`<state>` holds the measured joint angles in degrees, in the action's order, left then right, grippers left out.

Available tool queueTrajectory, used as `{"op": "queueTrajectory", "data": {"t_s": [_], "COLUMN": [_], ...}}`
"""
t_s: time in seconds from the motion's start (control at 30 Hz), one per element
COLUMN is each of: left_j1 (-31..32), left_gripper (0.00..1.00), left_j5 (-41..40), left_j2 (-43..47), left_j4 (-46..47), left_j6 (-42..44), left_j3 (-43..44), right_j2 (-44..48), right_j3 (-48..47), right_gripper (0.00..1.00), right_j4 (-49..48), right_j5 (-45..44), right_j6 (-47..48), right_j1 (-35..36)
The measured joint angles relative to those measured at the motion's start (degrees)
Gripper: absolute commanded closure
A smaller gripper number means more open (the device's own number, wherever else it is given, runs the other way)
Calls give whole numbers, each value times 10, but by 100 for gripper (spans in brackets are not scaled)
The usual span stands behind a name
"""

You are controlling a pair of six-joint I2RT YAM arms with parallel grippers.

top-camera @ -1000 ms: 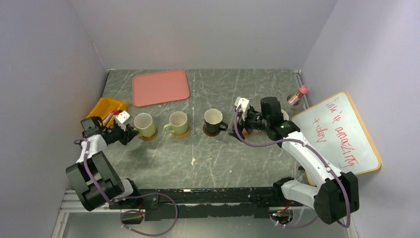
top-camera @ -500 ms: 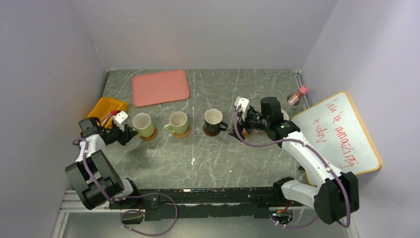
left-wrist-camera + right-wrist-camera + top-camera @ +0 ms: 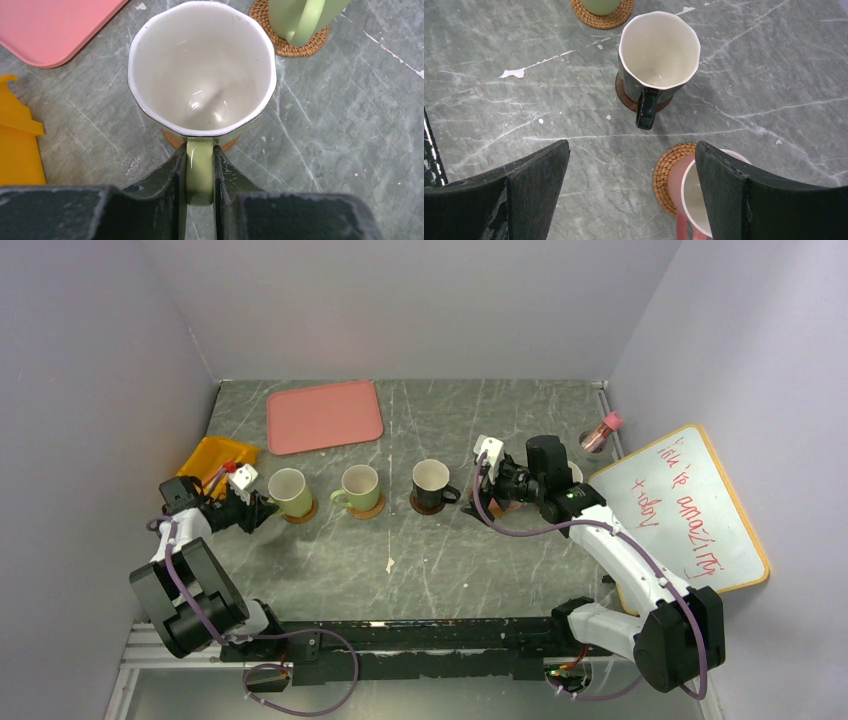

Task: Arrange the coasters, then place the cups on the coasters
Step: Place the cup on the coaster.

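L fingers (image 3: pixel 165 195) clamped on the handle (image 3: pixel 199 175) of the green mug (image 3: pixel 200 65), which looks seated on its coaster (image 3: pixel 171 140) on the tabletop (image 3: pixel 325 125). Check it's flat & centred, release gently, back off straight. R fingers (image 3: pixel 524 175) wide apart over the pink mug (image 3: pixel 686 187).

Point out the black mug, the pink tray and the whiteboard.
black mug (image 3: pixel 659 47): right wrist view, on its pale inside.
pink tray (image 3: pixel 324 416): top external view, on its bare middle.
whiteboard (image 3: pixel 690 508): top external view, on its written face.
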<state>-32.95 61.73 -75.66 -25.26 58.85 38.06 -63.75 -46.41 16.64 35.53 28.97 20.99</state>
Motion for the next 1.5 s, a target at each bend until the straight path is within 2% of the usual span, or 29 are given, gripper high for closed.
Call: {"op": "queueTrajectory", "data": {"t_s": [0.3,0.9,1.03,1.27,1.33,1.47,1.5], "left_j1": [0,-9,-14,-25,-28,-38,-42], "left_gripper": [74,70,66,50,39,4,3], "left_j5": [-1,17,25,40,43,50,52], "left_j2": [1,-11,-16,-30,-35,-45,-47], "left_j4": [2,-30,-49,-95,-111,-141,-151], "left_j6": [-2,18,35,73,87,118,124], "left_j3": [0,18,23,41,47,59,63], "right_j2": [0,0,0,0,0,0,0], "right_j3": [0,0,0,0,0,0,0], "right_gripper": [0,0,0,0,0,0,0], "right_j4": [0,0,0,0,0,0,0], "right_j5": [0,0,0,0,0,0,1], "right_j6": [0,0,0,0,0,0,0], "right_j1": [0,0,0,0,0,0,0]}}
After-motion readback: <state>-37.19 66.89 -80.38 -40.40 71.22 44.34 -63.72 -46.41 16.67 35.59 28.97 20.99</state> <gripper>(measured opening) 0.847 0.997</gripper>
